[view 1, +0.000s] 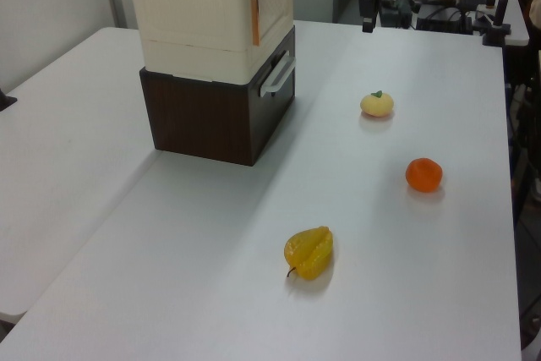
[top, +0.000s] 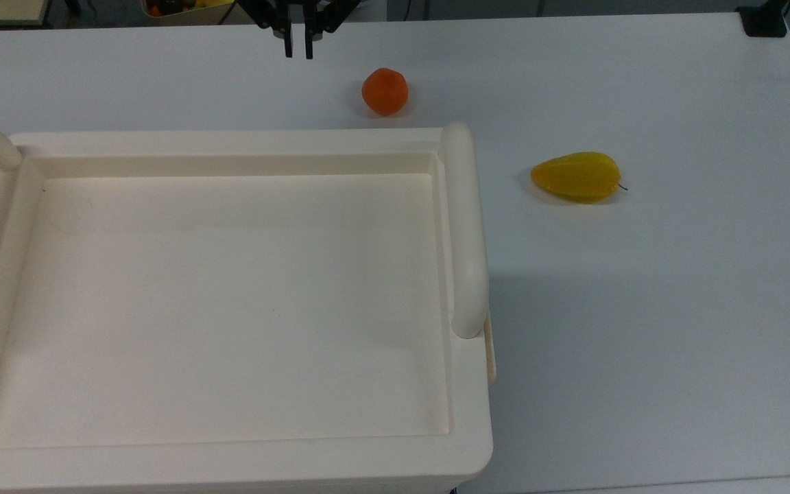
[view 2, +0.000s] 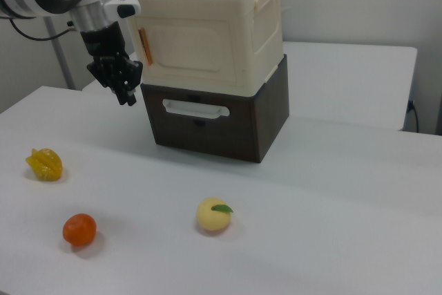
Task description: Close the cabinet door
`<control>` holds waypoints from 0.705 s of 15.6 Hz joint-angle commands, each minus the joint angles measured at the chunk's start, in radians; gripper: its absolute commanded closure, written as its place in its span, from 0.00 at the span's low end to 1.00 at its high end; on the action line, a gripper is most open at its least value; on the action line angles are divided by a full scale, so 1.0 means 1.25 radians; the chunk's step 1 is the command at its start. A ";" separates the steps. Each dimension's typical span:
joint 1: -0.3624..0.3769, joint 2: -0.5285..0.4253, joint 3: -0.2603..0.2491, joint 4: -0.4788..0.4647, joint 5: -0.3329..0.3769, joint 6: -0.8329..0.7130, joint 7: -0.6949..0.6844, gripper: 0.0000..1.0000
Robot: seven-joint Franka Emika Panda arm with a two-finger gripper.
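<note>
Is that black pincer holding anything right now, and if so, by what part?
Nothing is held. The pincer hangs in the air with a small gap between its fingers and nothing in it.

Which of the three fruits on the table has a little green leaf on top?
The pale yellow round fruit. The orange fruit and the ridged yellow starfruit have no leaf.
</note>
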 commanded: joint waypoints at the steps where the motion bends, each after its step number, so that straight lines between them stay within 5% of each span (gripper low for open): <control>1: 0.003 -0.021 -0.005 -0.033 -0.002 -0.015 -0.011 0.00; 11: -0.002 -0.029 -0.005 -0.027 -0.002 -0.058 -0.009 0.00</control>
